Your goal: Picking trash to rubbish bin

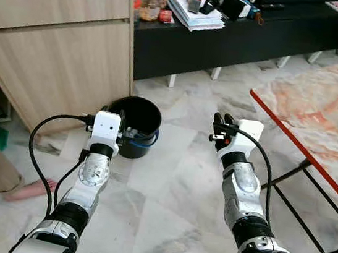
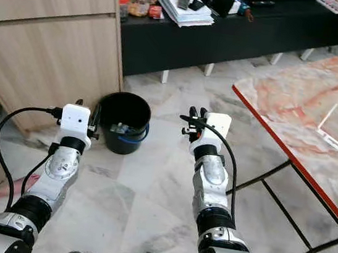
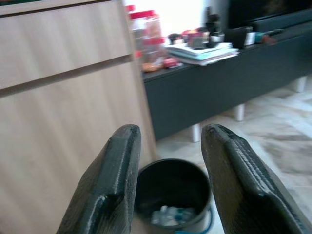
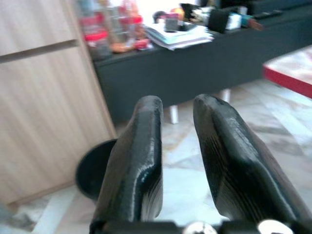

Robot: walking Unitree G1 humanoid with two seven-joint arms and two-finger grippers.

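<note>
You are holding the left gripper (image 3: 168,180) high above and short of the black bin (image 1: 133,125), fingers spread with nothing between them, likely because its load belongs with the crumpled trash (image 3: 168,215) already lying in the bottom. The right gripper (image 4: 178,161) is hovering over bare marble floor (image 1: 173,189), fingers slightly parted and empty. The bin is standing close to the wooden cabinet (image 1: 53,55); the red-edged marble table (image 1: 320,115) is crowding your right, with open floor between.

bright daylight, soft wrist-view blur
</note>
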